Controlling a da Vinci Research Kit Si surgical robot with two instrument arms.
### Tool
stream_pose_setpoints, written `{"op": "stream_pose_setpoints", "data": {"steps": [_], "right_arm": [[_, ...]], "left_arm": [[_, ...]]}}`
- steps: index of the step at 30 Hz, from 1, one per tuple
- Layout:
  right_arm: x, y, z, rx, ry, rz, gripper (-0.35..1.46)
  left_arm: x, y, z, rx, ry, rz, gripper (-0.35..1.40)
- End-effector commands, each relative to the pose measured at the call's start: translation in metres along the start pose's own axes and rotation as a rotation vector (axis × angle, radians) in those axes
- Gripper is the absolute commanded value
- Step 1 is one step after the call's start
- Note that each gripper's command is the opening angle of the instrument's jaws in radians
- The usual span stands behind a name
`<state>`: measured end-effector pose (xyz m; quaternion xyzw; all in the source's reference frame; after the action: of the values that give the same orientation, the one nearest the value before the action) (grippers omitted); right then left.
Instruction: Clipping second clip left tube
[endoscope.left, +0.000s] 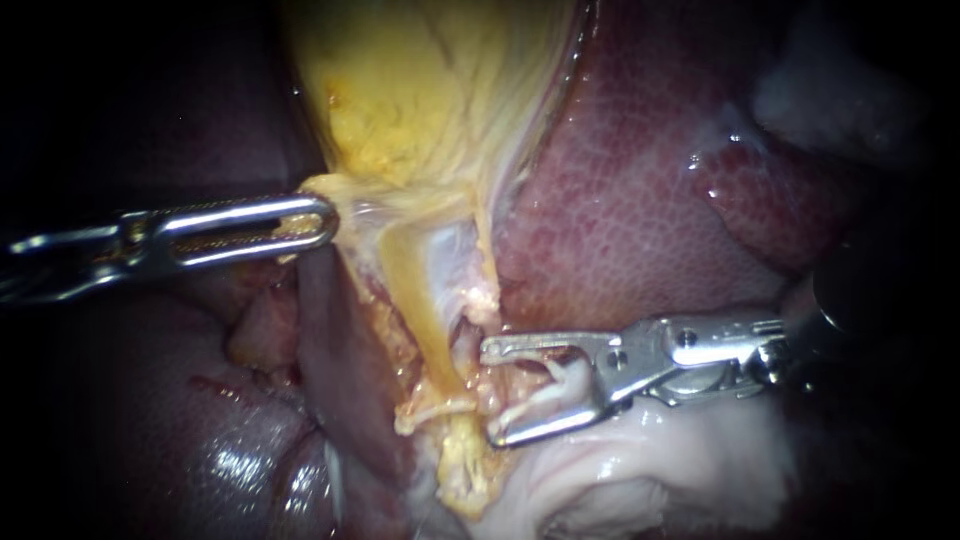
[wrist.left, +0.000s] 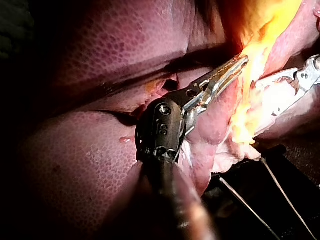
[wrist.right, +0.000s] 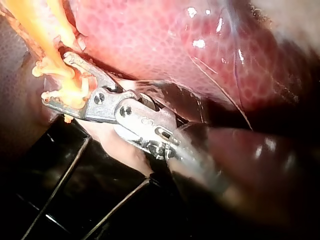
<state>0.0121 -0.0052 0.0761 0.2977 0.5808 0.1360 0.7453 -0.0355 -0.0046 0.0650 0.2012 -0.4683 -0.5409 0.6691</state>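
Note:
The yellow gallbladder (endoscope.left: 420, 90) hangs at the top centre and narrows downward into a yellow tube (endoscope.left: 425, 320). My left instrument (endoscope.left: 325, 215) holds the gallbladder's lower left edge with its slotted jaws shut on it; the left wrist view shows its jaws (wrist.left: 240, 61) together at the yellow tissue. My right instrument (endoscope.left: 492, 393) stands wide open beside the tube's lower end, with a white clip held between its jaws. In the right wrist view its jaws (wrist.right: 56, 79) straddle yellow tissue (wrist.right: 70, 87). A thin pale band (endoscope.left: 435, 408) crosses the tube; I cannot tell what it is.
Red mottled liver (endoscope.left: 640, 200) fills the right, darker liver (endoscope.left: 230, 460) the lower left. White glistening tissue (endoscope.left: 640, 470) lies under my right instrument. A black base with thin wires (wrist.right: 75, 190) shows below the tissue in both wrist views.

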Motion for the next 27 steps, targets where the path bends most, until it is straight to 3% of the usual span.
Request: {"op": "stream_pose_setpoints", "data": {"steps": [1, 5, 13, 21, 27], "right_arm": [[-0.0001, 0.0002, 0.0003, 0.000, 0.001, 0.001, 0.60], [-0.0005, 0.0012, 0.0013, -0.008, 0.001, 0.013, 0.60], [-0.0006, 0.0018, 0.0039, 0.003, 0.003, 0.039, 0.60], [-0.0011, 0.0011, 0.0059, 0.104, 0.026, 0.094, 0.60], [-0.0011, 0.0005, 0.0061, 0.203, 0.080, 0.154, 0.59]], "left_arm": [[0.0000, -0.0001, -0.0001, -0.003, 0.000, 0.000, -0.35], [0.0001, -0.0004, -0.0005, -0.003, -0.003, 0.000, -0.35], [0.0001, -0.0006, -0.0007, -0.004, -0.004, 0.000, -0.35], [0.0001, -0.0002, -0.0008, -0.004, -0.004, -0.001, -0.35], [0.0000, 0.0019, -0.0008, -0.006, -0.004, 0.000, -0.35]]}}
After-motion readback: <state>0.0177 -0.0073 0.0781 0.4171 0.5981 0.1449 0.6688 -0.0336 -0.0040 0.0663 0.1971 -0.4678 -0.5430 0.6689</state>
